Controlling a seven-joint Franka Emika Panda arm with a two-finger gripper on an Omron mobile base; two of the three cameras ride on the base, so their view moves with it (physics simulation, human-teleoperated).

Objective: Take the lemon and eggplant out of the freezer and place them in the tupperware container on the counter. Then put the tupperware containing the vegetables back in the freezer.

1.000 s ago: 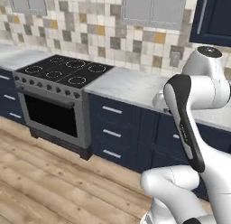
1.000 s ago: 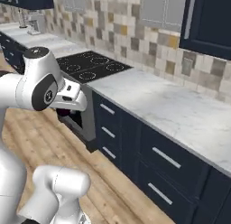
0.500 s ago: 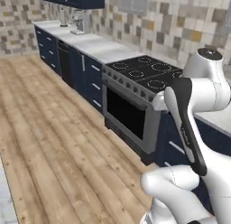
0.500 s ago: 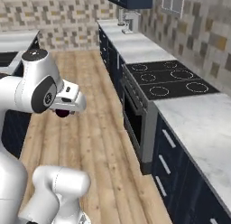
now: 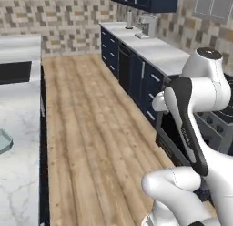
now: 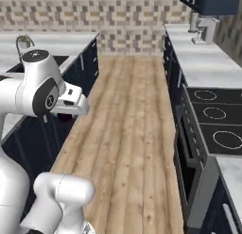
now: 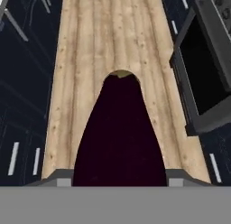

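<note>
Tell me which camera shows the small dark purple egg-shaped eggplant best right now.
The hand view: the small dark purple egg-shaped eggplant looms large between the gripper's fingertips. The right base view catches just a dark sliver under the hand.

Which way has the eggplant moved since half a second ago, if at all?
Yes. Held in the tool, the eggplant swung away from the stove, toward the sink counter.

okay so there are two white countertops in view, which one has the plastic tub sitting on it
The marble counter on the left of the left base view: the pale blue-green tupperware container sits at its edge. The long counter across the wooden floor carries no tub.
</note>
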